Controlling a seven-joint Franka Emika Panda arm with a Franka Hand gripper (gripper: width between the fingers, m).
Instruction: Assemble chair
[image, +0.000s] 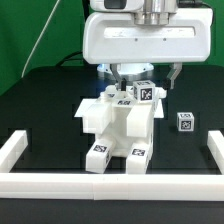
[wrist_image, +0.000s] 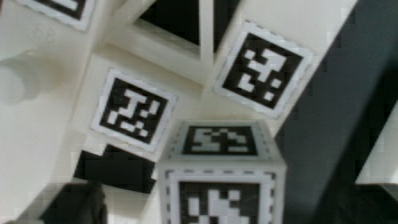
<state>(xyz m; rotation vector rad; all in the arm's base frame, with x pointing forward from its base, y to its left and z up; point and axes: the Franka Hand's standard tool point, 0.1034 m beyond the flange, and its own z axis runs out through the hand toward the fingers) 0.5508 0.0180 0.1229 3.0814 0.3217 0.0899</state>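
Observation:
The chair (image: 118, 128) is a stack of chunky white tagged pieces at the middle of the black table. A white tagged block (image: 146, 93) stands on its top at the exterior view's right. My gripper (image: 143, 76) hangs right above that block, jaws apart on either side of it. In the wrist view the block (wrist_image: 221, 160) stands between my dark fingers (wrist_image: 71, 205), with a gap showing on both sides. Other tagged faces of the chair (wrist_image: 134, 105) lie just beyond it. My gripper (wrist_image: 217, 216) looks open and holds nothing.
A small loose white tagged cube (image: 185, 121) lies on the table at the exterior view's right. Long low white border bars (image: 14, 150) run along the left, right and front of the work area. A green backdrop stands behind.

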